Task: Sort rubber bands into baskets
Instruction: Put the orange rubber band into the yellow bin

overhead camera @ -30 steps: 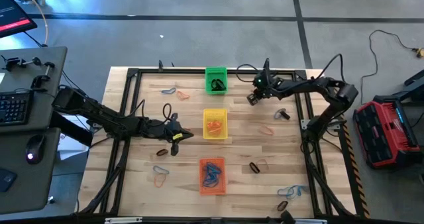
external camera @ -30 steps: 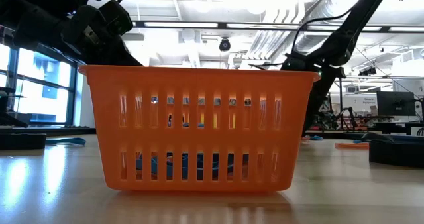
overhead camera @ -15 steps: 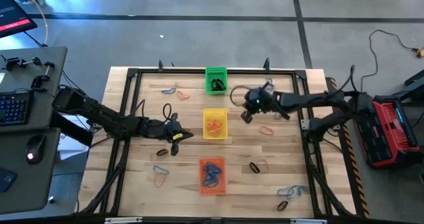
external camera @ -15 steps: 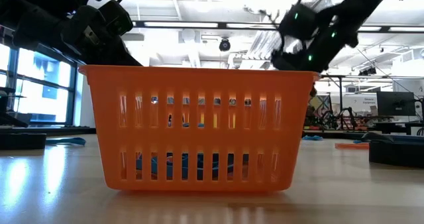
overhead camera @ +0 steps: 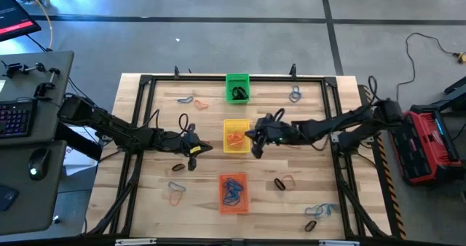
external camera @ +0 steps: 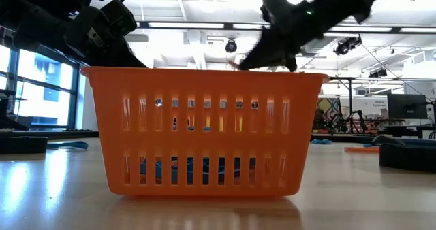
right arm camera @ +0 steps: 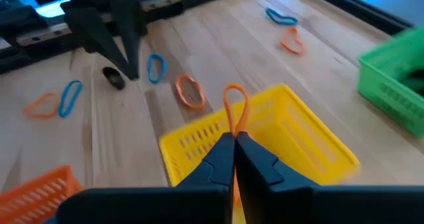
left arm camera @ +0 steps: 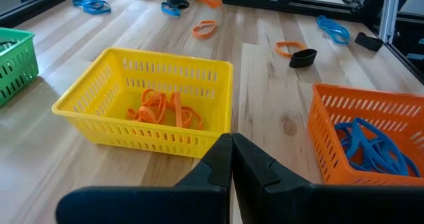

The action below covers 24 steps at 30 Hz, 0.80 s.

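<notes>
My right gripper [overhead camera: 255,139] is shut on an orange rubber band [right arm camera: 235,106] over the right rim of the yellow basket [overhead camera: 235,135], which holds orange bands [left arm camera: 162,109]. The green basket [overhead camera: 237,88] stands at the far side. The orange basket [overhead camera: 233,193], with blue bands [left arm camera: 368,151] in it, stands at the near side. My left gripper [overhead camera: 208,148] is shut and empty, left of the yellow basket. Loose bands lie on the table: blue and orange [overhead camera: 192,100], blue [overhead camera: 294,94], black and orange [overhead camera: 284,181]. My right gripper pinches one end of the orange band [right arm camera: 233,127] between its two fingertips. The fingers come from the table's right, slanting down. The rest of the loop sticks out past the fingertips, clear of the table and above the yellow basket's rim [right arm camera: 218,128].
More loose bands lie near the front: blue and orange [overhead camera: 175,191], blue [overhead camera: 320,211], black [overhead camera: 311,225] and black [overhead camera: 178,167]. A black metal frame [overhead camera: 145,82] runs round the table top. Bare wood shows between the baskets and the frame.
My right gripper has gone from beside the green basket toward the table's left and near edges, and now stands at the yellow basket's right rim, still shut. A blue band at the far right, hidden by the arm before, now shows.
</notes>
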Each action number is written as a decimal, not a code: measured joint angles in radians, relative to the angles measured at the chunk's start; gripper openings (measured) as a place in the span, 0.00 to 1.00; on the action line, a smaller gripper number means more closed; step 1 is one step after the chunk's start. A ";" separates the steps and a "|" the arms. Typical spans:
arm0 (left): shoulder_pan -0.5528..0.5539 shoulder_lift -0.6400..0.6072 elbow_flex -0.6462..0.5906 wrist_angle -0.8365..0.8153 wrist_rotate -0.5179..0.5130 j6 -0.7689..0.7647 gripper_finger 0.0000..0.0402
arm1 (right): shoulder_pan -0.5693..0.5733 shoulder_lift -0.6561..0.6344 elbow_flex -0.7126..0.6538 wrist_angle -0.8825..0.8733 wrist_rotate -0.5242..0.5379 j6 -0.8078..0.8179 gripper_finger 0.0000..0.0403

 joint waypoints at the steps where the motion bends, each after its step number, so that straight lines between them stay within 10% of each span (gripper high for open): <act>1: 0.000 0.000 0.000 0.000 0.000 0.000 0.00 | 0.003 0.022 0.030 -0.017 0.000 -0.007 0.00; 24: 0.000 0.000 0.000 -0.002 0.000 -0.002 0.00 | -0.060 0.424 0.374 -0.327 -0.048 0.101 0.00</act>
